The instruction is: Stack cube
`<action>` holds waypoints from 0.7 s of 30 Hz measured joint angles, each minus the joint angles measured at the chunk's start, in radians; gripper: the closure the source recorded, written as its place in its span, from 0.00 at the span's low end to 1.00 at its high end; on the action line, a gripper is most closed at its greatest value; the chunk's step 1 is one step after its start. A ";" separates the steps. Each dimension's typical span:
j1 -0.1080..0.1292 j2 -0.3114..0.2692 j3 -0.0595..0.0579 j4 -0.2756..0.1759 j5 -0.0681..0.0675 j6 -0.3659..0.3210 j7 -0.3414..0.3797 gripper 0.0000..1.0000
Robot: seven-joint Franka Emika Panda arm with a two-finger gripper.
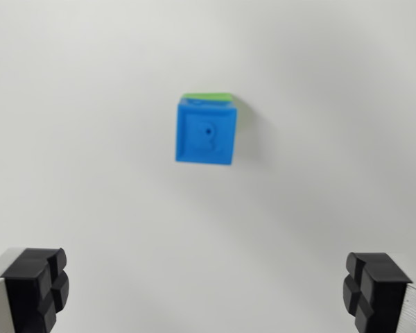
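Wrist view, looking straight down. At the lower left corner I see one black pad (36, 288) of the hand (206, 290), and at the lower right its twin; the two stand far apart with nothing between them, so the hand is released and empty. Between and above them lies the bare white surface (76, 139). Near the centre of the view, slightly toward the top, the blue cube (205, 133) sits on a green cube (209, 96), of which only a thin strip shows along the blue cube's upper edge and at its right side. I judge the stack as made: blue rests on green, a little offset, and what is left, if anything, is to draw the hand away. No border of the surface appears in any direction; the room about the stack is open on all sides, left through right.
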 joint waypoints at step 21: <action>0.000 -0.017 0.000 0.066 0.000 -0.083 0.000 0.00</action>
